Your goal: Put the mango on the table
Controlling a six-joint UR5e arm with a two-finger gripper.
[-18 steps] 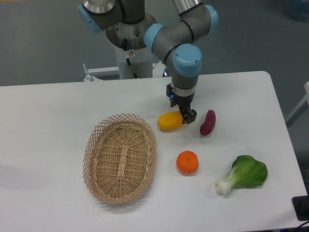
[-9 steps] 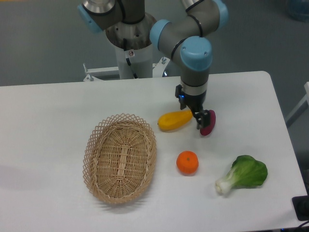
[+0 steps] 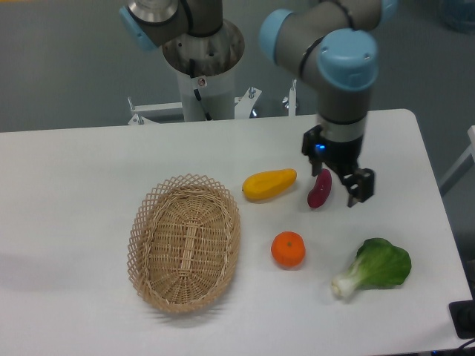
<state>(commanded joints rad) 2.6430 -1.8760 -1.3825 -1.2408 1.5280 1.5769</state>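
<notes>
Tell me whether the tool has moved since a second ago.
Yes. The tool has left the mango and gone right, past the purple vegetable, empty.

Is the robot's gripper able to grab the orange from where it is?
Not without moving first. The orange sits alone on the table, nothing on top, but the gripper hangs high above the table and off to the right.

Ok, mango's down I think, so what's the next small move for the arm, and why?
Probably just keep the gripper up and clear, nothing more. The mango lies free on the table beside the basket, and the gripper holds nothing; it hangs high to the right of the purple vegetable, so staying up avoids nudging it.
</notes>
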